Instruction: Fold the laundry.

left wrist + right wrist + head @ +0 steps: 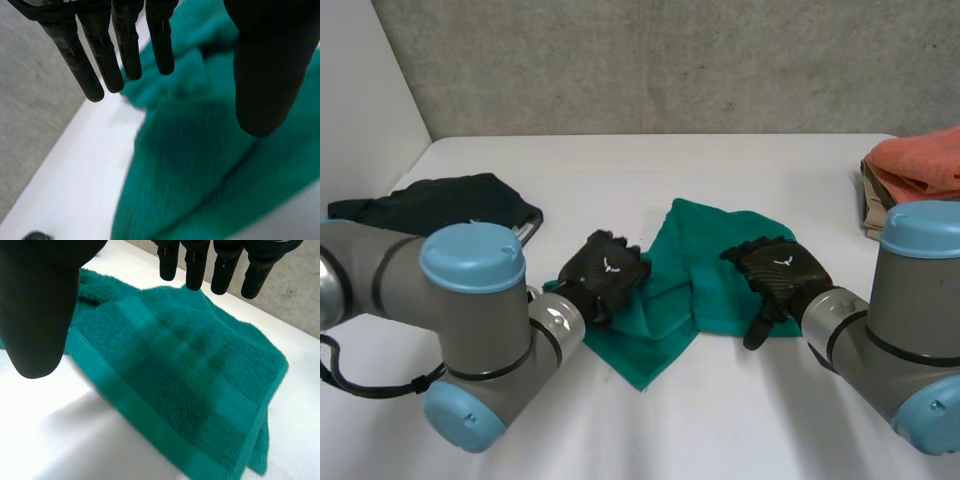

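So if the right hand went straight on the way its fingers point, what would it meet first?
Most likely the towel. The open right hand is over the towel's right part, with its fingers aimed across the cloth toward the middle fold. How high it is above the cloth is unclear.

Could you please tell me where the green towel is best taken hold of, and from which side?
Probably by the banded hem of the green towel, on its flatter right half, coming from the robot's side with the open right robot hand. That edge lies straight and exposed on the white table, whereas the middle is bunched into folds.
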Controlling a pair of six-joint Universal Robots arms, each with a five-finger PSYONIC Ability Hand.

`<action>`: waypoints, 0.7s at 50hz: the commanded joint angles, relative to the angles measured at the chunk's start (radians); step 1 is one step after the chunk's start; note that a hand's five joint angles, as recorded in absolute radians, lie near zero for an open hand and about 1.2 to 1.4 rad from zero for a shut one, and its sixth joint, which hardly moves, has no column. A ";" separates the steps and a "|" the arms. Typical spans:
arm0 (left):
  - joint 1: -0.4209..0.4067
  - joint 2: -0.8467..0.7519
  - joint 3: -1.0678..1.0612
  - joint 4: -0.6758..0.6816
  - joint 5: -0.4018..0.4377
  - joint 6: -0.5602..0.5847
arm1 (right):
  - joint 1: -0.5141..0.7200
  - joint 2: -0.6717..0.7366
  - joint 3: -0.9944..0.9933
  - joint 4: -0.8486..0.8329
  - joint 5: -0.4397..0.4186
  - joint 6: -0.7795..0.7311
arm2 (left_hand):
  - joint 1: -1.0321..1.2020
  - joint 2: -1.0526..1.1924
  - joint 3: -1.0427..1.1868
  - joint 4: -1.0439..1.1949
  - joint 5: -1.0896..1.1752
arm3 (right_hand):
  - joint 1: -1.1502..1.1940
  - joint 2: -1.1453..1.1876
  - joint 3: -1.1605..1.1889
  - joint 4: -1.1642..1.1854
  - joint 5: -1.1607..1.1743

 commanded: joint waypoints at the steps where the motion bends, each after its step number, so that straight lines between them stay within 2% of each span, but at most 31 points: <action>1: 0.024 -0.089 0.054 0.003 0.001 0.071 | -0.019 0.002 0.021 -0.011 -0.010 -0.006 | 0.120 0.114 0.110 0.122 0.122 | -0.061 -0.045 -0.042 -0.038 -0.051; 8: 0.027 -0.127 0.084 0.006 0.003 0.073 | -0.019 0.002 0.024 -0.021 -0.010 -0.020 | 0.185 0.179 0.175 0.186 0.187 | -0.061 -0.045 -0.042 -0.038 -0.051; 10: 0.026 -0.129 0.087 0.009 0.003 0.073 | -0.019 0.002 0.024 -0.023 -0.010 -0.020 | 0.270 0.264 0.260 0.271 0.272 | -0.061 -0.045 -0.042 -0.038 -0.051; 12: 0.021 -0.129 0.087 0.012 0.003 0.071 | -0.019 0.002 0.024 -0.023 -0.010 -0.020 | 0.434 0.428 0.424 0.435 0.436 | -0.061 -0.045 -0.042 -0.038 -0.051; 13: 0.018 -0.127 0.087 0.018 0.001 0.071 | -0.019 0.002 0.024 -0.023 -0.010 -0.020 | 0.667 0.661 0.657 0.668 0.669 | -0.061 -0.045 -0.042 -0.038 -0.051; 15: 0.017 -0.126 0.087 0.025 -0.002 0.071 | -0.019 0.003 0.024 -0.023 -0.010 -0.021 | 0.909 0.903 0.899 0.910 0.911 | -0.061 -0.045 -0.042 -0.038 -0.051; 19: 0.007 -0.112 0.088 0.034 -0.016 0.058 | -0.019 0.002 0.019 -0.020 -0.010 -0.026 | 0.910 0.904 0.900 0.911 0.912 | -0.061 -0.045 -0.042 -0.038 -0.051; 23: -0.011 -0.003 0.082 0.034 -0.037 0.042 | -0.021 -0.007 0.005 0.000 0.004 -0.034 | 0.910 0.904 0.900 0.911 0.912 | -0.061 -0.045 -0.042 -0.038 -0.051; 27: -0.014 0.132 0.088 0.026 -0.079 -0.054 | -0.019 -0.061 0.001 0.043 0.012 -0.005 | 0.910 0.904 0.900 0.911 0.912 | -0.061 -0.045 -0.042 -0.038 -0.051; 28: -0.014 0.179 0.096 0.025 -0.094 -0.107 | -0.015 -0.078 0.001 0.055 0.013 0.006 | 0.910 0.904 0.900 0.911 0.912 | -0.061 -0.045 -0.042 -0.038 -0.051; 32: -0.013 0.291 0.116 -0.003 -0.105 -0.212 | 0.007 -0.116 -0.007 0.078 0.016 0.121 | 0.910 0.904 0.900 0.911 0.912 | -0.061 -0.045 -0.042 -0.038 -0.051; 35: -0.009 0.339 0.125 -0.037 -0.105 -0.237 | 0.037 -0.113 -0.040 0.074 0.012 0.237 | 0.910 0.904 0.900 0.911 0.912 | -0.061 -0.045 -0.042 -0.038 -0.051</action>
